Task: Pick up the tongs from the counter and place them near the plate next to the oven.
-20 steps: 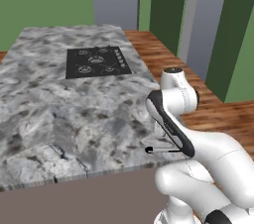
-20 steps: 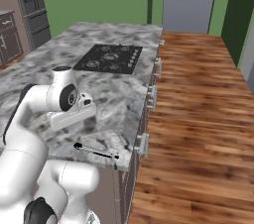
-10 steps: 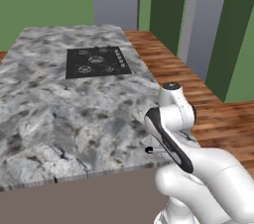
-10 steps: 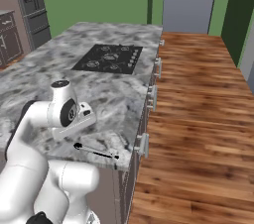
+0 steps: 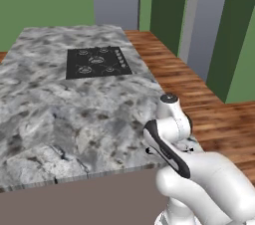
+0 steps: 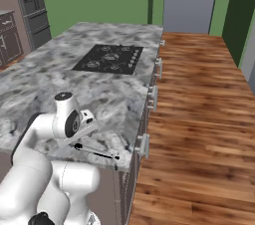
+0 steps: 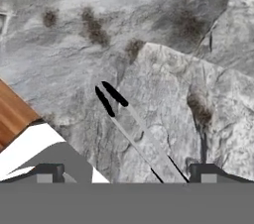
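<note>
At counter (image 6: 45, 77) front edge, near its corner: tongs (image 7: 130, 125) lie flat on stone, black tips together. Gripper (image 7: 123, 173) hangs above them, fingers spread wide, no contact. Cooktop (image 6: 110, 58) well apart.

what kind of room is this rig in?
A rendered kitchen, most likely: a marbled stone counter with a black multi-burner cooktop set in it, drawer handles down its side, and tongs lying on the stone. Wood plank floor beside it.
</note>
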### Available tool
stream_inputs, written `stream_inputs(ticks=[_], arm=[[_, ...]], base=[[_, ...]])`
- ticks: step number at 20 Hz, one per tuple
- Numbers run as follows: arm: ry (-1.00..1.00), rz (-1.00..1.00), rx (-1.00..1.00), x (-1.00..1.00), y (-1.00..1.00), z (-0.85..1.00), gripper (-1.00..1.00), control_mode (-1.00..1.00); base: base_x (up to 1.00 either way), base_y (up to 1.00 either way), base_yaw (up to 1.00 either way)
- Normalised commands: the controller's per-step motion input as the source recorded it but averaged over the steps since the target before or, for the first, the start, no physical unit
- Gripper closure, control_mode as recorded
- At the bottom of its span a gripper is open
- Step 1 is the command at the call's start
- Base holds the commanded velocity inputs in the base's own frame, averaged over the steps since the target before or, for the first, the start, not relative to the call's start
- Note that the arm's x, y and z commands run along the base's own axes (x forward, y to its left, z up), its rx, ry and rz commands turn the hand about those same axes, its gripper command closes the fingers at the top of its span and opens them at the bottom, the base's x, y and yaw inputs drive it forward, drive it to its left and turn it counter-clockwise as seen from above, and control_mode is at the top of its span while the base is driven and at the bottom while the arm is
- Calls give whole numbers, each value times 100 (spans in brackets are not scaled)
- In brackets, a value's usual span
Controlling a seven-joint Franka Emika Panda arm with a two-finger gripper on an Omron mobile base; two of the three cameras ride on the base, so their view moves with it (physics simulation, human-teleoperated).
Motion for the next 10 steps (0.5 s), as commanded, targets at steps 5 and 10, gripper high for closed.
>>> stream_inputs(ticks=[5,10], arm=[[0,0,0,31,2,-42,-100,-100],[1,0,0,25,2,-34,-100,-100]], base=[[0,0,0],[0,0,0]])
